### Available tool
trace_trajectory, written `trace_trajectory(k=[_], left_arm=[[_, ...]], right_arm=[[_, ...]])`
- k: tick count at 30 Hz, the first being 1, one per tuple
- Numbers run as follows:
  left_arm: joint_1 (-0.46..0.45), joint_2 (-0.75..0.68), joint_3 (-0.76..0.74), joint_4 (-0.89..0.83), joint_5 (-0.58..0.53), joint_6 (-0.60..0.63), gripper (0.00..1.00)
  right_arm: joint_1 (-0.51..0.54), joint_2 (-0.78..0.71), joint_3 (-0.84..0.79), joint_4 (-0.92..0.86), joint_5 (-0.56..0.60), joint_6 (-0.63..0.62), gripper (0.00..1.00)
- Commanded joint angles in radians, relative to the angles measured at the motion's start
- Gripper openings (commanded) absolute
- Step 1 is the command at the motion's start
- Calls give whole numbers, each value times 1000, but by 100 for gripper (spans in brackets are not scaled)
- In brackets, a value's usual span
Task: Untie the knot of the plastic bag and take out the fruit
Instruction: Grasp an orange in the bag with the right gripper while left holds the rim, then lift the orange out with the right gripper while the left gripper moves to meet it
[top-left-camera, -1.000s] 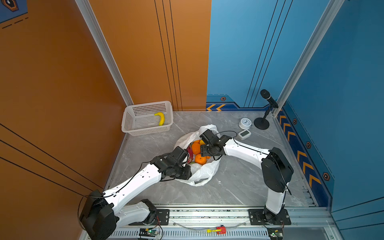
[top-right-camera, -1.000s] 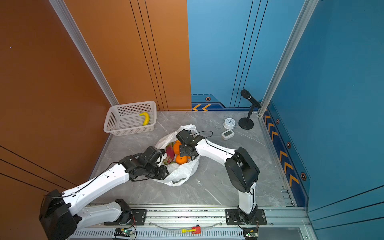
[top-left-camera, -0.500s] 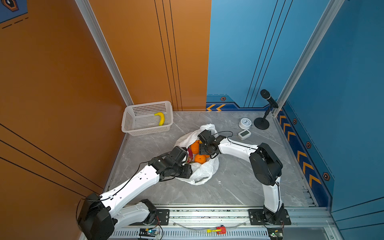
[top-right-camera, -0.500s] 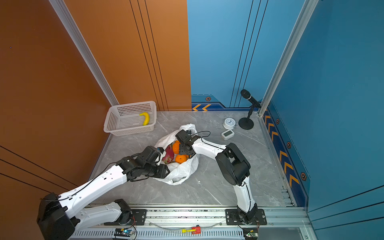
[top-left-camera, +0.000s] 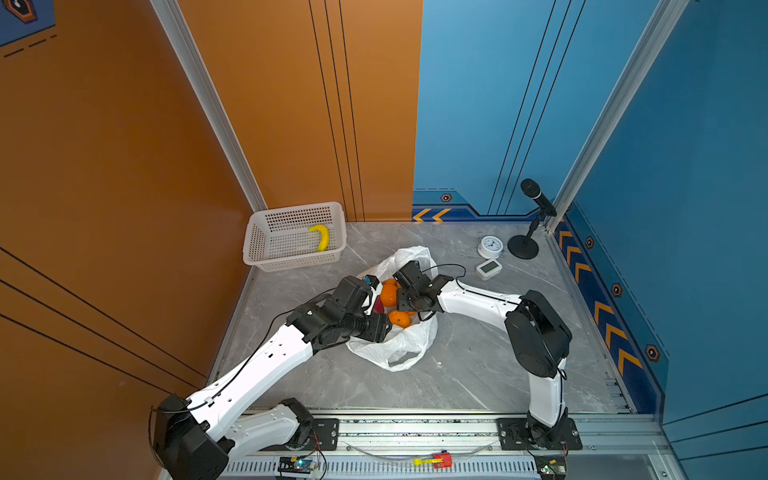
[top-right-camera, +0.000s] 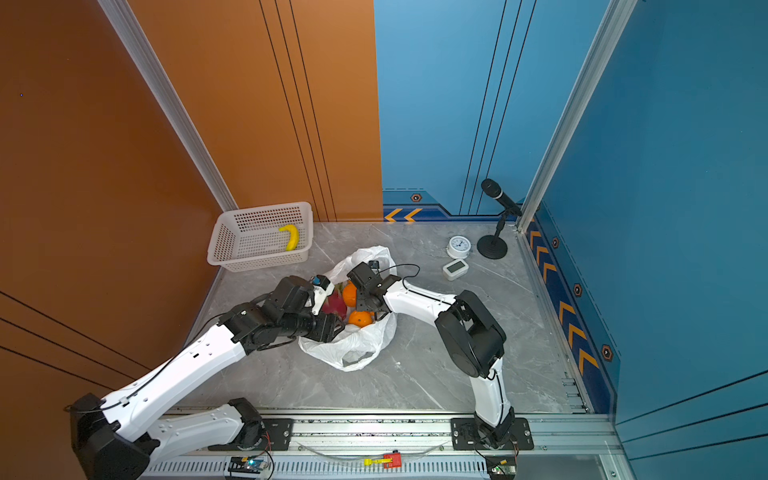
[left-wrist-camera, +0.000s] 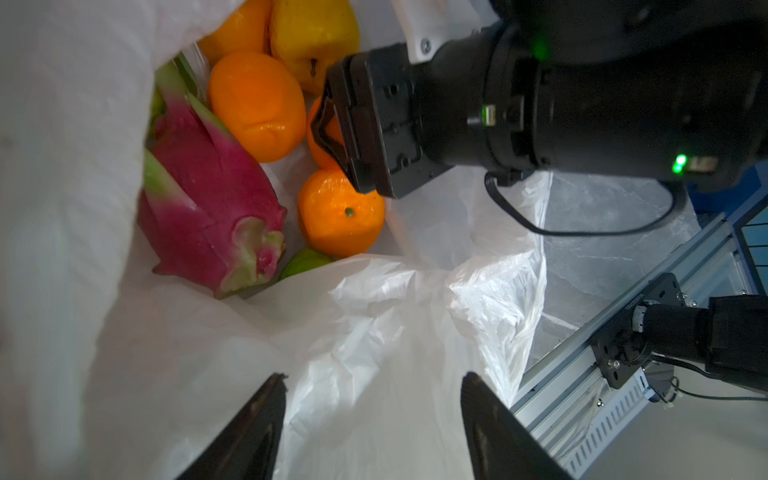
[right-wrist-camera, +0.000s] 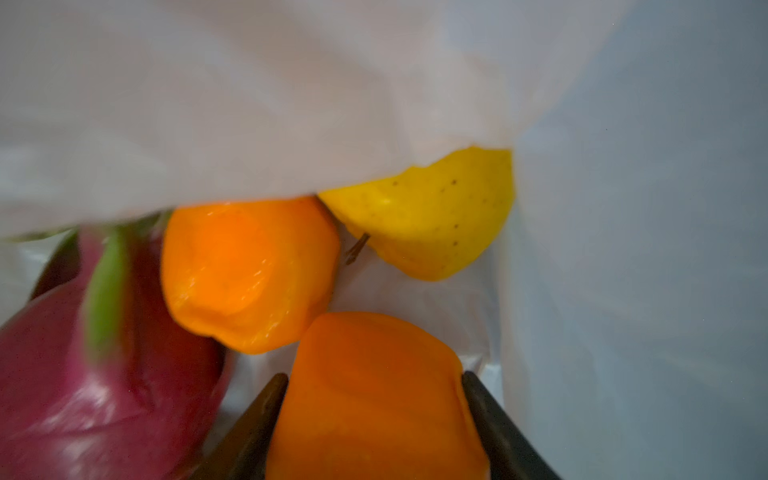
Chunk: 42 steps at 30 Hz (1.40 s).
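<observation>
The plastic bag (top-left-camera: 399, 349) lies open-mouthed in mid-floor, with fruit showing inside. My right gripper (right-wrist-camera: 374, 376) reaches into it and is shut on an orange (right-wrist-camera: 370, 399), a finger against each side. Beyond that one lie another orange (right-wrist-camera: 249, 270), a yellow fruit (right-wrist-camera: 432, 224) and the pink-red dragon fruit (right-wrist-camera: 83, 374). My left gripper (left-wrist-camera: 374, 380) stands open at the bag's near rim, with only crinkled white plastic (left-wrist-camera: 374, 332) beneath its jaws. In the left wrist view a green fruit (left-wrist-camera: 305, 262) peeks out beside the dragon fruit (left-wrist-camera: 199, 191). The knot is out of view.
A white perforated basket (top-left-camera: 291, 262) holding a banana (top-left-camera: 321, 237) stands at the back left wall. A round clock (top-left-camera: 490, 246), a small white display (top-left-camera: 489, 268) and a microphone stand (top-left-camera: 525, 245) sit at the back right. A metal rail (top-left-camera: 415, 424) runs along the front.
My left gripper's jaws have spread apart at the bag's rim. My right gripper has pushed further into the bag and its jaws have narrowed onto an orange.
</observation>
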Motion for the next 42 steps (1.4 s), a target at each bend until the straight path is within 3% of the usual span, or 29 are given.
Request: trace_trajectory(k=[1, 8, 16, 26, 33, 38, 42], left_arm=[[23, -20, 34, 39, 16, 44, 69], [64, -71, 31, 152, 57, 22, 75], [137, -133, -13, 319, 138, -35, 84], [232, -122, -27, 581, 344, 7, 85], [242, -27, 22, 693, 482, 120, 85], [240, 91, 124, 755, 627, 124, 85], [223, 158, 155, 774, 666, 151, 85]], right_arm=[[22, -103, -18, 3, 20, 23, 44], [49, -217, -48, 4, -25, 43, 42], [43, -351, -43, 10, -164, 59, 40], [-53, -501, -35, 71, -377, 273, 39], [-166, -570, -85, 189, -538, 447, 39], [-185, -584, -87, 222, -592, 507, 40], [-179, -564, -85, 250, -629, 568, 40]])
